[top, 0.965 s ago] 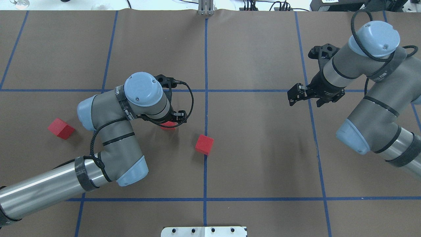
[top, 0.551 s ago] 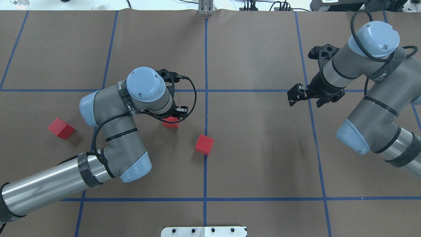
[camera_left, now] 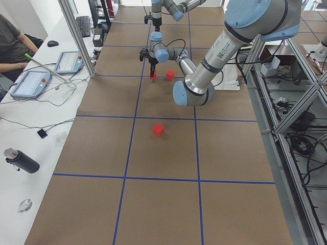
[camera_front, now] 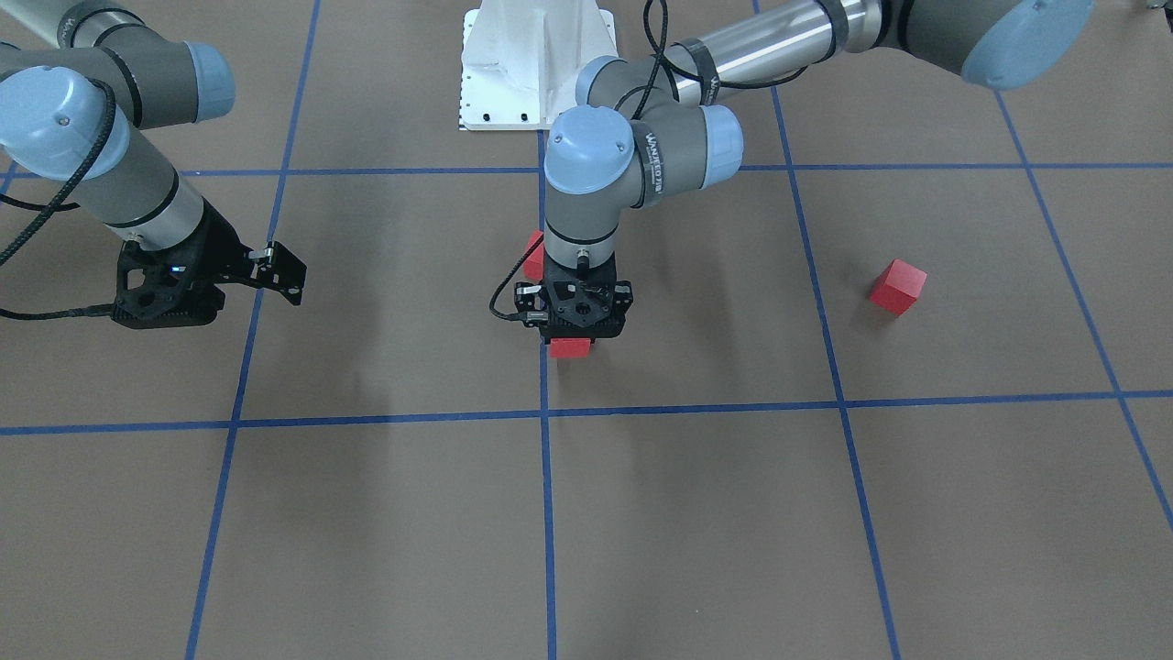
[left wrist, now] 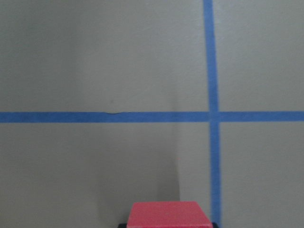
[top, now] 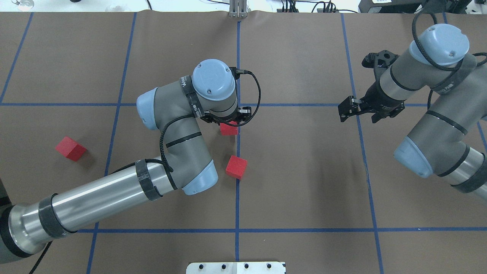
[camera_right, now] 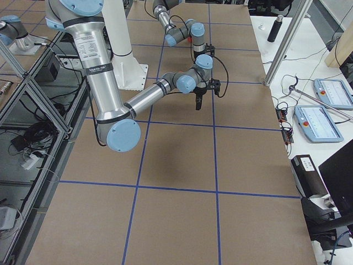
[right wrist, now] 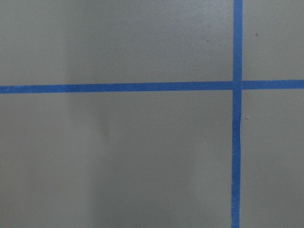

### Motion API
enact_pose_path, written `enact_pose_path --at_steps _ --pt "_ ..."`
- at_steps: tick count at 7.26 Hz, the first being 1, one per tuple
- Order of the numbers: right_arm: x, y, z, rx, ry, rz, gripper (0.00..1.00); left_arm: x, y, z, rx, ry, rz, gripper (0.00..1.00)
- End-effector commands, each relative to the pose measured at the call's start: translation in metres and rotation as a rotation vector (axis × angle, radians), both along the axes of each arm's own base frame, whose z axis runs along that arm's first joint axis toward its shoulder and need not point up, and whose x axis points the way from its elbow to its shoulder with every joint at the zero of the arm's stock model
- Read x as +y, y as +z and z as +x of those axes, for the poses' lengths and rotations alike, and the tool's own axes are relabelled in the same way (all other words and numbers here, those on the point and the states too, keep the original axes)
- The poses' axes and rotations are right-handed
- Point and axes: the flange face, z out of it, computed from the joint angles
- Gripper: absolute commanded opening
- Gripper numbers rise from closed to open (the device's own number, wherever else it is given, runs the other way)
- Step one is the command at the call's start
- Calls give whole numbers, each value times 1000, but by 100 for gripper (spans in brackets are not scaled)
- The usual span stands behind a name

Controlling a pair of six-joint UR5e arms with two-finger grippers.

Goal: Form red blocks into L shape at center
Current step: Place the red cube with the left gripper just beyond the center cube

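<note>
My left gripper (top: 229, 126) is shut on a red block (top: 229, 130), held just left of the middle blue line (top: 237, 68) at the center. The same block peeks out under the gripper (camera_front: 572, 332) in the front view as a red block (camera_front: 570, 346), and it fills the bottom edge of the left wrist view as a red block (left wrist: 168, 214). A second red block (top: 236, 166) lies on the line nearer the robot, apart from the held one. The third red block (top: 70, 148) sits far out on the left. My right gripper (top: 348, 109) hovers open and holds nothing.
The white base plate (top: 236, 267) sits at the near table edge. Blue tape lines divide the brown surface. In the exterior left view a person (camera_left: 11, 43) sits at a side bench with tablets (camera_left: 29, 83) and a dark bottle (camera_left: 20, 161).
My left arm has carried its red block rightward and away from the robot, up to the middle line. The right arm shifted only slightly.
</note>
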Motion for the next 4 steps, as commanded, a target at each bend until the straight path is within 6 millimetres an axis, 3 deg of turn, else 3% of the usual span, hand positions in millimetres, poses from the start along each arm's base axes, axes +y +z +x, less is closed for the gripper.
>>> enact_pose_path --at_steps 1,4 --pt "0 6 3 6 -6 3 99 20 -9 19 13 3 -30 0" --pt "0 2 2 3 -6 8 99 37 -23 12 26 7 -38 0"
